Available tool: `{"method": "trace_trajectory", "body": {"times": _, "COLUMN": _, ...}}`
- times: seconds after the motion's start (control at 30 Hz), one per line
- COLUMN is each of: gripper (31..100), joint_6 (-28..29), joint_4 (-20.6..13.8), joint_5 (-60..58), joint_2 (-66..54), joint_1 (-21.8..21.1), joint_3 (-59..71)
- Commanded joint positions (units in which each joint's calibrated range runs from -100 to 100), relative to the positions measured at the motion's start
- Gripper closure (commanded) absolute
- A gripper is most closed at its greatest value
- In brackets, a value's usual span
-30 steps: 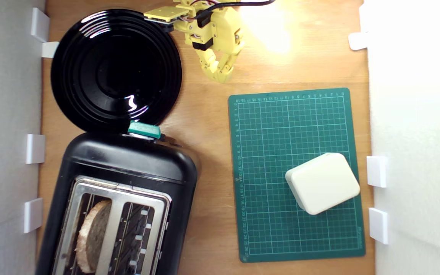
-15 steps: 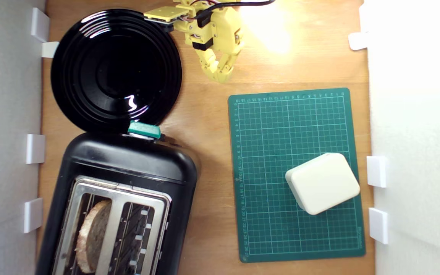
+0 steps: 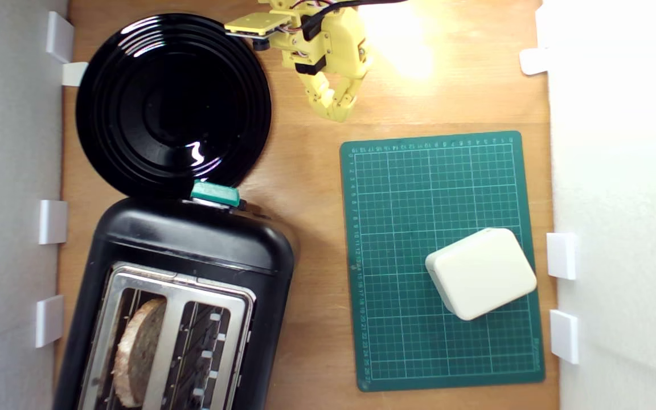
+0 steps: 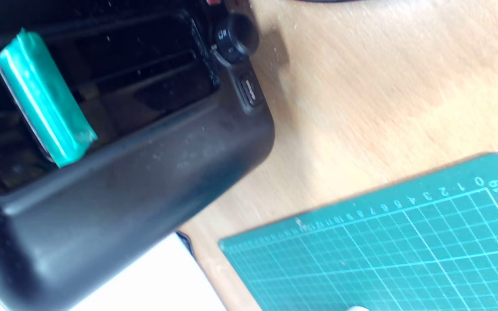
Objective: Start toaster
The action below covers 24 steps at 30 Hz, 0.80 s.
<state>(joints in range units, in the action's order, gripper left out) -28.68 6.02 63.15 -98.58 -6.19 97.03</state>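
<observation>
Black toaster (image 3: 191, 250) well apart from yellow gripper (image 3: 336, 111), lever (image 3: 214, 193) untouched.

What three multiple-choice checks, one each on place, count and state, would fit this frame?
1. In the exterior view, where does the cream box sit?
A. On the green cutting mat
B. On the black plate
C. On top of the toaster

2. How many toaster slots hold a bread slice?
A. None
B. One
C. Two

3. What is the end effector doing?
A. Pressing the teal lever
B. Gripping the bread
C. Hovering over bare wood, clear of the toaster

Answers: 1 A, the box rests on the mat's gridded surface. 2 B, only the slot on the exterior view's left shows bread. 3 C, it points down between plate and mat, touching nothing.
</observation>
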Motion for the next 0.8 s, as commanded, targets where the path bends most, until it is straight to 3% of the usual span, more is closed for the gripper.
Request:
{"method": "trace_trajectory", "body": {"times": 0.0, "gripper": 98.8, "joint_6": -0.2, "joint_4": -2.6, "joint_5": 0.9, "joint_2": -0.2, "joint_1": 2.6, "joint_3": 0.8}}
{"method": "trace_trajectory", "body": {"times": 0.1, "gripper": 98.9, "joint_6": -1.6, "joint_4": -4.6, "joint_5": 0.8, "joint_2": 0.6, "joint_1": 3.5, "joint_3": -1.1}}
{"method": "trace_trajectory", "body": {"times": 0.33, "gripper": 98.9, "joint_6": -8.5, "joint_4": -3.5, "joint_5": 1.0, "joint_2": 12.8, "joint_1": 7.9, "joint_3": -14.2}}
{"method": "trace_trajectory", "body": {"times": 0.5, "gripper": 98.9, "joint_6": -10.9, "joint_4": -4.9, "joint_5": 1.0, "joint_2": 22.7, "joint_1": 11.4, "joint_3": -26.8}}
{"method": "trace_trajectory", "body": {"times": 0.53, "gripper": 98.9, "joint_6": -10.9, "joint_4": -6.1, "joint_5": 1.0, "joint_2": 24.3, "joint_1": 11.8, "joint_3": -29.4}}
{"method": "trace_trajectory", "body": {"times": 0.57, "gripper": 98.9, "joint_6": -10.6, "joint_4": -9.8, "joint_5": 1.0, "joint_2": 26.6, "joint_1": 11.5, "joint_3": -34.0}}
{"method": "trace_trajectory", "body": {"times": 0.77, "gripper": 98.9, "joint_6": -10.8, "joint_4": -14.2, "joint_5": 0.8, "joint_2": 29.9, "joint_1": 12.1, "joint_3": -47.4}}
